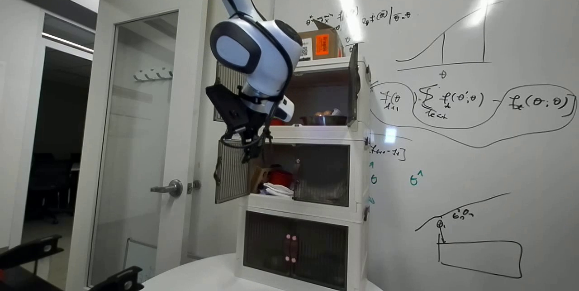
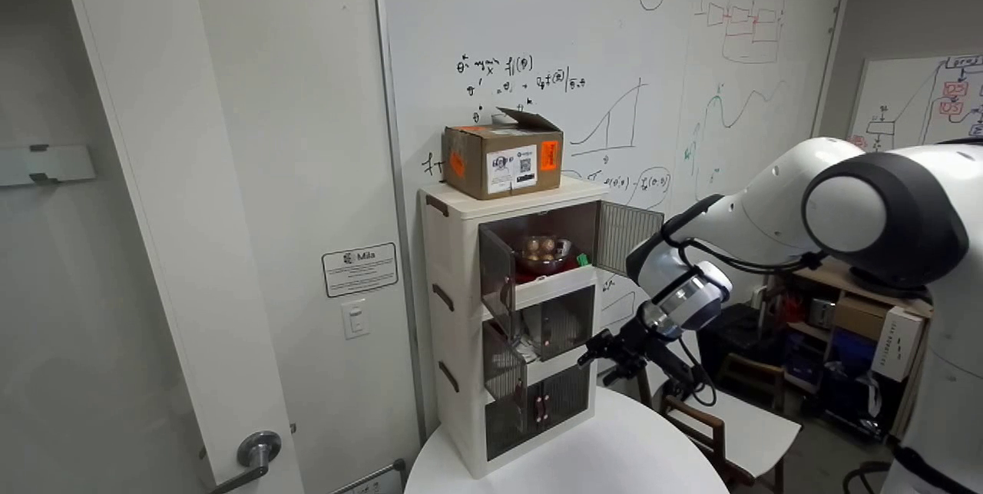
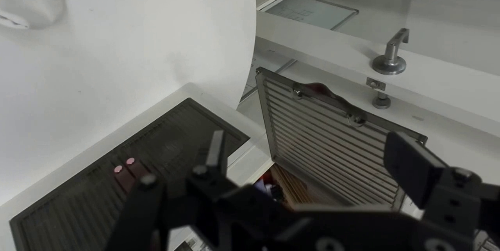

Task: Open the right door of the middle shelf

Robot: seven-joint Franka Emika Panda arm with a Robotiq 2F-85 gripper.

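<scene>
The right door (image 1: 322,175), a smoky grey see-through panel, is shut on the right half of the middle shelf (image 1: 301,201). The right door also shows in an exterior view (image 2: 570,323), with its handle at its inner edge. The left-hand panel (image 1: 232,172) is swung open; it fills the middle of the wrist view (image 3: 332,137). My gripper (image 1: 251,150) is in front of the cabinet near the open left panel, apart from the right door. In the wrist view my gripper (image 3: 312,157) is open with nothing between its fingers. The right door cannot be made out there.
The dark bottom-tier doors (image 1: 296,248) are shut. The top compartment's doors stand open, with a metal bowl (image 1: 324,120) inside. A cardboard box (image 2: 503,156) sits on the cabinet. A white round table (image 2: 607,455) bears it. A glazed room door (image 1: 144,146) stands beside it.
</scene>
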